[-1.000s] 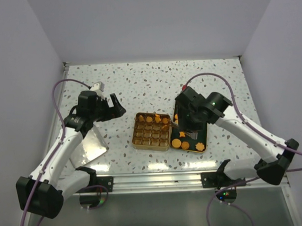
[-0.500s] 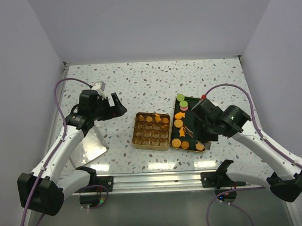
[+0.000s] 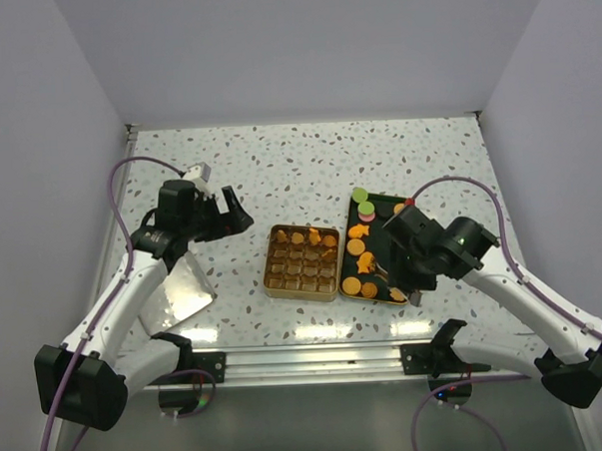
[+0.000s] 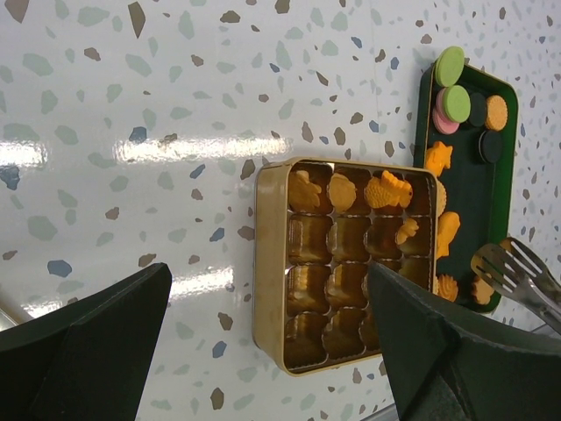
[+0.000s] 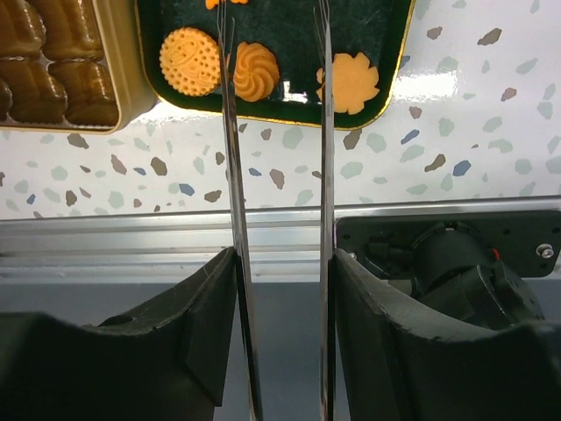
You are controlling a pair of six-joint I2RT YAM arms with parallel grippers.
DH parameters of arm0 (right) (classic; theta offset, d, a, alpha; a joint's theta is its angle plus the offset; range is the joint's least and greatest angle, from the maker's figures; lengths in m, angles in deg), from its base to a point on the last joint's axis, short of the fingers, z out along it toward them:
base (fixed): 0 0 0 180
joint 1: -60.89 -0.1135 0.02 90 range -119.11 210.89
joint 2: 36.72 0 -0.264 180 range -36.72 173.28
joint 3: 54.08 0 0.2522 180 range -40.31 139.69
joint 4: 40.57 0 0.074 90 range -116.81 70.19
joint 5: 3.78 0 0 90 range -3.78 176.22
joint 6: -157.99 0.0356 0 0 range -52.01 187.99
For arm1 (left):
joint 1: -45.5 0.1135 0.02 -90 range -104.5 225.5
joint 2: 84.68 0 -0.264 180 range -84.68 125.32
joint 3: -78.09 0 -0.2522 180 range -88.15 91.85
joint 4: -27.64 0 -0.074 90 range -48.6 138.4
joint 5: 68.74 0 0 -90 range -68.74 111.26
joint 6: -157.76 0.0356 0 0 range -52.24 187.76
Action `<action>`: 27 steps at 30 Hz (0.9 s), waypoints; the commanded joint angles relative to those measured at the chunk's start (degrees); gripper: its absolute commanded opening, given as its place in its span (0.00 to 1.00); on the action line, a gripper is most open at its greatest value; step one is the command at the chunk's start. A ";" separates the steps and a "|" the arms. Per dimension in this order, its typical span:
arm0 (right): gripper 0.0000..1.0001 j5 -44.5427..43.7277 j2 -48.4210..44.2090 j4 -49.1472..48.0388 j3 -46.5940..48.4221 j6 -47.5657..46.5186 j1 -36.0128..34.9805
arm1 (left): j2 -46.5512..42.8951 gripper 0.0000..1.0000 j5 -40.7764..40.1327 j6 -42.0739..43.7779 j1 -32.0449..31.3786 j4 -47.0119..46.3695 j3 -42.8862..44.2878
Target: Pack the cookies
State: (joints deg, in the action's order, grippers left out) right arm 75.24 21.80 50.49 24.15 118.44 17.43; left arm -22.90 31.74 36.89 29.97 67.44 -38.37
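A gold tin (image 3: 303, 261) with many small wells sits mid-table; a few orange cookies (image 4: 386, 189) lie in its far row. More cookies (image 3: 352, 284) lie on a dark green tray (image 3: 379, 222) just right of it. My right gripper (image 3: 408, 271) is shut on metal tongs (image 5: 230, 175). The tong blades stand apart and empty over the tray's near end (image 5: 368, 26), straddling a swirl cookie (image 5: 255, 72), with a round cookie (image 5: 188, 61) and a flower cookie (image 5: 348, 82) either side. My left gripper (image 3: 231, 214) is open and empty, above the table left of the tin (image 4: 272, 263).
Green and pink discs (image 3: 360, 195) and dark round biscuits (image 4: 484, 145) lie at the tray's far end. A shiny metal lid (image 3: 179, 291) lies at the near left. The table's aluminium front rail (image 5: 263, 237) runs just below the tray.
My right arm has drawn back from the tin's right side toward the near end of the tray, carrying the tongs. The left arm has stayed put.
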 commanded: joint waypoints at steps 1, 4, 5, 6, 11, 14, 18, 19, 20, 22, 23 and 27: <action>0.48 -1.94 0.10 12.27 2.06 1.23 0.22 | -0.78 1.00 0.77 1.08 -0.38 -3.10 -0.47; 0.48 -1.59 0.19 11.38 3.91 0.34 0.22 | -0.69 1.00 0.77 1.25 -0.38 -2.93 -0.39; 0.48 -1.06 0.19 11.91 3.56 -0.09 0.13 | -0.69 1.00 0.86 1.25 -0.38 -2.84 -0.38; 0.47 0.77 -0.33 11.82 3.04 -0.36 0.22 | -0.61 1.00 0.86 1.34 -0.29 -2.84 -0.38; 0.45 10.01 -3.50 5.51 -3.81 -1.24 0.22 | -0.96 1.00 0.95 1.43 -0.47 -2.66 -0.82; 0.44 10.81 -3.06 6.11 -5.40 -1.24 0.13 | -1.48 1.00 0.86 1.61 -0.38 -2.40 -0.91; 0.45 10.81 -2.71 6.81 -5.76 -1.76 -0.04 | -1.75 1.00 1.03 1.69 -0.38 -2.31 -1.26; 0.45 10.81 -2.62 6.81 -5.84 -1.85 0.04 | -1.75 1.00 1.03 1.78 -0.38 -2.31 -1.35; 0.45 10.81 -2.19 6.47 -6.02 -2.03 -0.04 | -1.75 1.00 1.12 1.78 -0.47 -2.40 -1.35; 0.45 11.95 -1.66 6.02 -6.11 -2.12 0.04 | -1.84 1.00 1.30 1.69 -0.38 -2.66 -1.70; 0.45 12.12 -1.22 5.59 -6.02 -2.29 -0.13 | -1.75 1.00 1.38 1.69 -0.38 -2.66 -1.79; 0.47 12.30 0.36 5.41 -4.62 -2.82 -0.22 | -1.84 1.00 1.12 1.87 -0.29 -2.58 -1.88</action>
State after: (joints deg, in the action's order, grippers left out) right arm 86.08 21.21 50.40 18.19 116.61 17.45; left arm -23.55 32.05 37.37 29.97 67.40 -39.46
